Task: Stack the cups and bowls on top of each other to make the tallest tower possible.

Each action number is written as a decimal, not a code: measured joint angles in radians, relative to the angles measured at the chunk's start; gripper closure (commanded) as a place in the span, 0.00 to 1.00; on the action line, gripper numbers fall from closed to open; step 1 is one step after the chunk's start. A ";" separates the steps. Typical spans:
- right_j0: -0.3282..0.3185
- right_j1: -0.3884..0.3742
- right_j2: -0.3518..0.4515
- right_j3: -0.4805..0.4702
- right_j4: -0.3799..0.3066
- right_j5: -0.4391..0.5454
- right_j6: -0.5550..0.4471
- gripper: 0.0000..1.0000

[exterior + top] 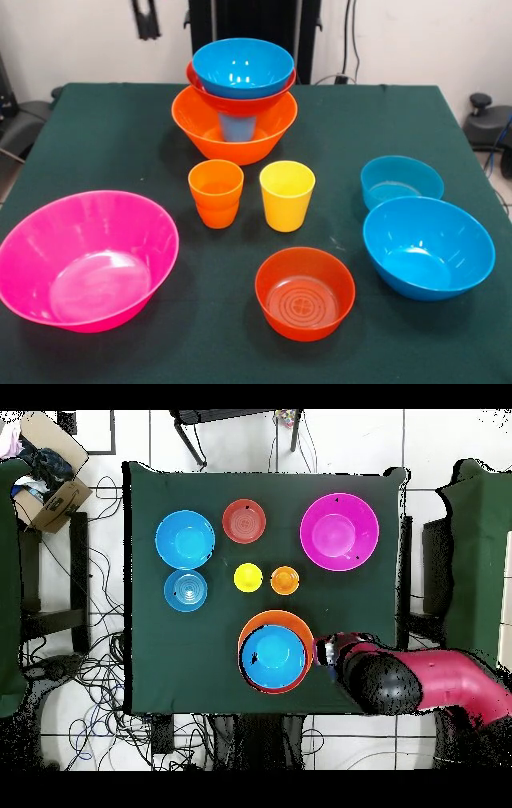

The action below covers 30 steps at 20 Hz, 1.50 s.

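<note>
The tower stands at the table's far middle. Its base is the big orange bowl (234,128) (275,616), with the blue cup (237,126) standing inside it. A red-orange bowl (240,102) sits above that, and a blue bowl (242,66) (273,654) is on top. The orange cup (215,193) (285,580) and the yellow cup (286,194) (248,577) stand upright side by side in front of the tower. Loose on the cloth are the pink bowl (86,258) (339,531), a red-orange bowl (305,292) (243,521), a large blue bowl (428,246) (185,539) and the small blue bowl (401,181) (186,589). My gripper (146,18) (326,650) hangs beside the tower, apart from it.
The green cloth table (120,144) ends just behind the tower, where the pedestal (240,16) stands. My red arm (430,684) reaches in over the table's corner. A cardboard box (50,494) and cables lie on the floor off the table.
</note>
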 measured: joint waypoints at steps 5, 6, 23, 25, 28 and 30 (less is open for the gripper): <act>-0.058 0.099 0.029 -0.133 -0.030 0.117 -0.191 1.00; -0.060 0.112 0.030 -0.147 -0.036 0.123 -0.212 1.00; 0.035 0.371 0.033 -0.337 -0.211 0.129 -0.401 0.00; 0.045 0.385 0.044 -0.343 -0.211 0.129 -0.401 0.00; 0.045 0.396 0.061 -0.349 -0.211 0.129 -0.408 0.00; 0.044 0.403 0.070 -0.359 -0.211 0.130 -0.433 0.00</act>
